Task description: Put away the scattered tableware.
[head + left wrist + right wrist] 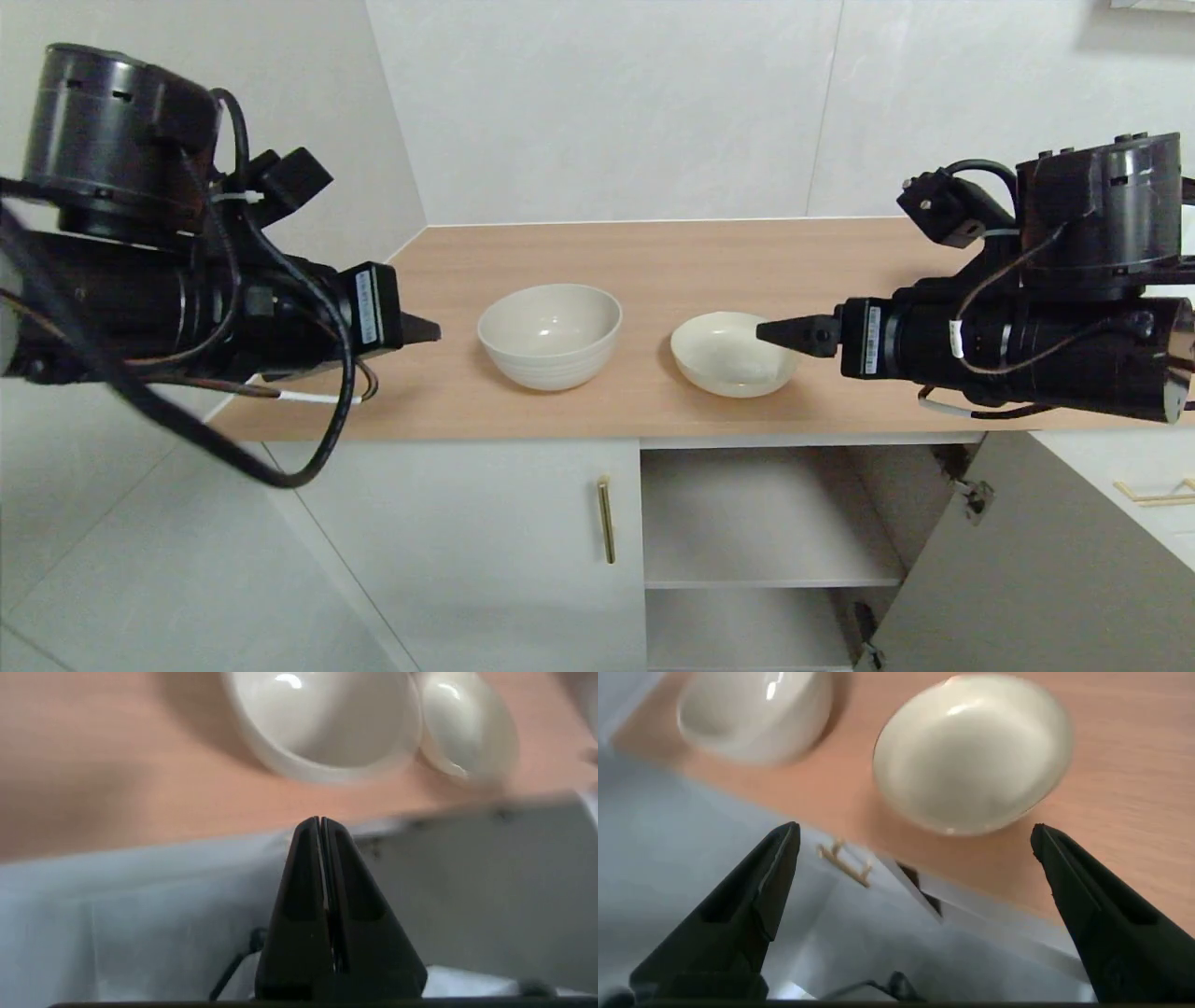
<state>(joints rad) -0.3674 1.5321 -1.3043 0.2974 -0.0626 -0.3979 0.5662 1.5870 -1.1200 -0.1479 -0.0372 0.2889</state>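
Right hand (912, 833) gapes near smooth round bowl (971, 751).

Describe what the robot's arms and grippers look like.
The left arm and right arm are glossy black cylinders with round motor housings, looped black cables and white labels at the wrists. The left gripper and right gripper are black wedges tapering to points.

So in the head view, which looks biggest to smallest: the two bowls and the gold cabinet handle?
1. left bowl, wider and deeper
2. right bowl, somewhat smaller, at similar distance
3. gold handle, a thin bar
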